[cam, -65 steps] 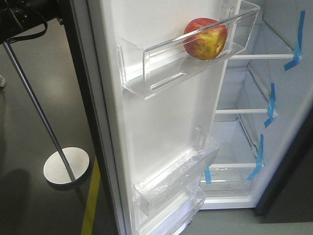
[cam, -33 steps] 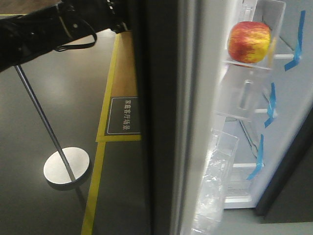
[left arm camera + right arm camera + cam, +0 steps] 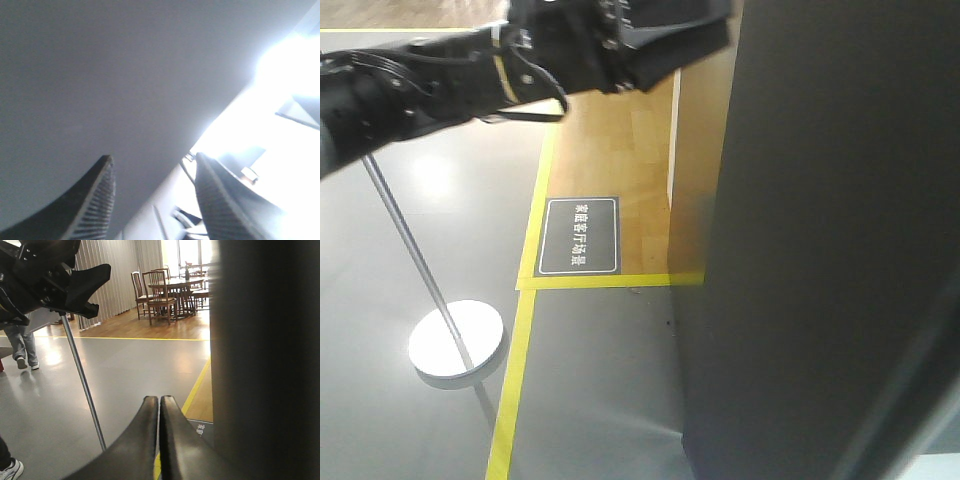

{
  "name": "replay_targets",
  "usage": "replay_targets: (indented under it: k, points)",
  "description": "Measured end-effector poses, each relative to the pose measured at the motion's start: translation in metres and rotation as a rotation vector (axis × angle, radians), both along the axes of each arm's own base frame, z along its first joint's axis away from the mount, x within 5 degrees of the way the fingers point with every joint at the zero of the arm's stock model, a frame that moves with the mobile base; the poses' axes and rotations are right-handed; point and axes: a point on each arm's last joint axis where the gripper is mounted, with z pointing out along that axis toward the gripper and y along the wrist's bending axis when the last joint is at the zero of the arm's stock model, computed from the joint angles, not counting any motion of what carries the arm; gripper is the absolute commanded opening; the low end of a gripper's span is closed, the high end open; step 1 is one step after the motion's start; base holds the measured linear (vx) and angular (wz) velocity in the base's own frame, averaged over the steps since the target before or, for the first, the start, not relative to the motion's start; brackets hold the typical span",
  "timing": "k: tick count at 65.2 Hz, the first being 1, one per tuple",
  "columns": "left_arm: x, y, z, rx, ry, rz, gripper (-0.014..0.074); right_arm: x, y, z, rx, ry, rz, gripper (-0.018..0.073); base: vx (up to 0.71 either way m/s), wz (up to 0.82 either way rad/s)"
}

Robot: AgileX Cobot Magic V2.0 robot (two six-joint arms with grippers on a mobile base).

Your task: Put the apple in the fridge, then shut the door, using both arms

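Observation:
The door (image 3: 830, 240) shows its dark grey outer face and fills the right of the front view. The apple and the fridge's white inside are hidden behind it. My left arm (image 3: 430, 85), black with a thin yellow ring, reaches across the top, and the left gripper (image 3: 710, 35) is against the door's upper left edge. In the left wrist view the left gripper (image 3: 153, 156) is open and empty, close to the flat grey door panel (image 3: 100, 75). My right gripper (image 3: 159, 398) is shut and empty, just left of the dark door (image 3: 265, 360).
A thin metal pole on a round white base (image 3: 455, 342) stands on the grey floor at the left. Yellow floor tape (image 3: 515, 380) and a dark floor sign (image 3: 578, 236) lie near the door. A table with chairs (image 3: 170, 287) and a person's legs (image 3: 20, 347) are farther off.
The door has swung round from open, and its outer face now hides the apple in its upper bin and the shelves. My left arm has moved right along with the door.

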Motion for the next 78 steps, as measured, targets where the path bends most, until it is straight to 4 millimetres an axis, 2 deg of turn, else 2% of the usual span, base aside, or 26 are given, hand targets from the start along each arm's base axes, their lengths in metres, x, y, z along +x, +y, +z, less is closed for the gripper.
replay_targets:
  k: [11,17,22,28,34,43,50,64,78]
  points:
    - [0.016,0.029,0.0,0.0,0.0,0.081,0.0356,0.001,-0.002,0.003,0.011,-0.025,-0.027,0.0107,0.0,0.0]
    - [0.026,0.049,0.0,0.0,0.0,0.134,0.0354,0.004,-0.004,0.005,0.02,-0.044,-0.056,0.0217,0.0,0.0]
    - [0.034,0.069,0.0,0.0,0.0,0.187,0.0354,0.01,-0.006,0.012,0.01,-0.069,-0.087,0.0347,0.0,0.0]
    - [0.041,0.09,0.0,0.0,0.0,0.242,0.0354,0.025,-0.008,0.025,-0.023,-0.089,-0.13,0.0482,0.0,0.0]
    - [0.048,0.114,0.0,0.0,0.0,0.302,0.0354,0.048,-0.011,0.039,-0.06,-0.116,-0.196,0.0558,0.0,0.0]
    - [0.054,0.142,0.0,-0.001,0.0,0.371,0.0354,0.094,-0.016,0.059,-0.085,-0.161,-0.328,0.0566,0.0,0.0]
    - [0.057,0.16,0.0,-0.001,0.0,0.417,0.0354,0.133,-0.019,0.064,-0.106,-0.171,-0.425,0.0557,0.0,0.0]
    - [0.06,0.186,0.0,-0.001,0.0,0.479,0.0354,0.202,-0.022,0.049,-0.115,-0.094,-0.561,0.0556,0.0,0.0]
    - [0.06,0.195,-0.004,0.051,-0.005,0.499,0.0354,0.251,-0.022,0.037,-0.147,-0.013,-0.645,0.0552,0.0,0.0]
